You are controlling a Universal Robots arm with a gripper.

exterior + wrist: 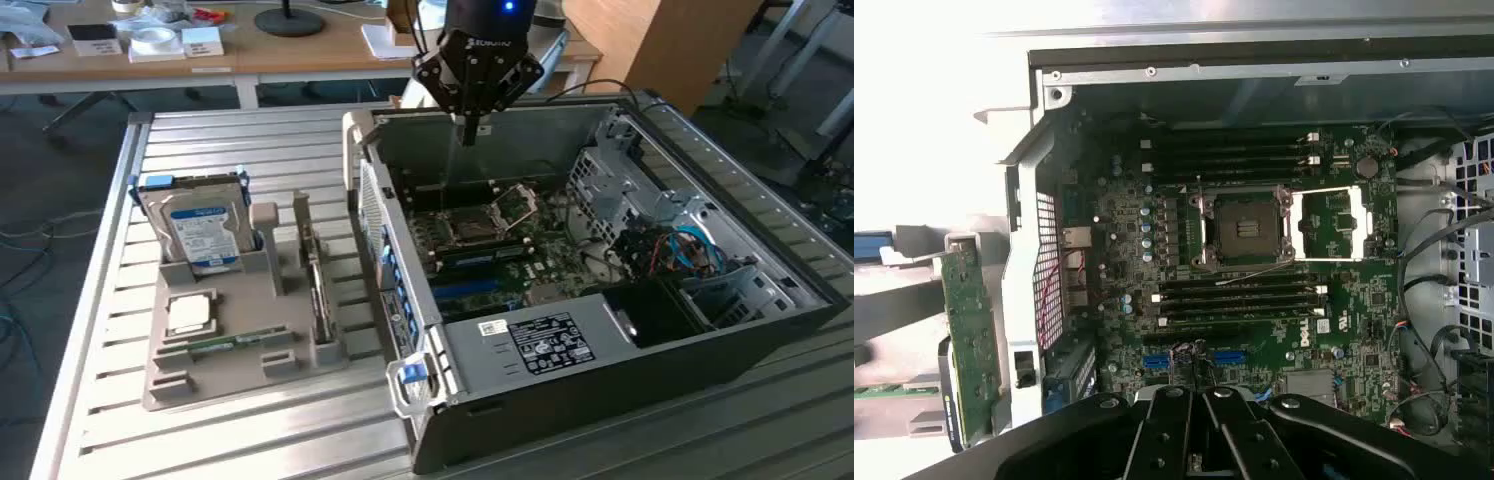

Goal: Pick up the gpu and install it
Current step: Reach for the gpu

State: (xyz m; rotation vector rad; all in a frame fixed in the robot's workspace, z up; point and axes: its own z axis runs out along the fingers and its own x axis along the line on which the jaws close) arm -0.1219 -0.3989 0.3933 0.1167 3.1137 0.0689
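Observation:
The gpu (312, 268) stands on edge in a slot of the grey holder (240, 375), to the exterior view's left of the open computer case (601, 335). In the wrist view the gpu (970, 335) shows as a green board with a dark fan edge, outside the case wall. My gripper (467, 128) hangs over the far end of the case, above the motherboard (501, 245), well away from the gpu. Its fingers (1184, 435) are pressed together, shut, with nothing between them.
The holder also carries a silver hard drive (200, 228), a square processor (190, 313) and a green memory stick (238, 342). The motherboard's processor socket (1246, 228) stands open. Cables and drive cages (674, 250) fill the case's right side. A wooden desk (200, 50) stands behind the slatted table.

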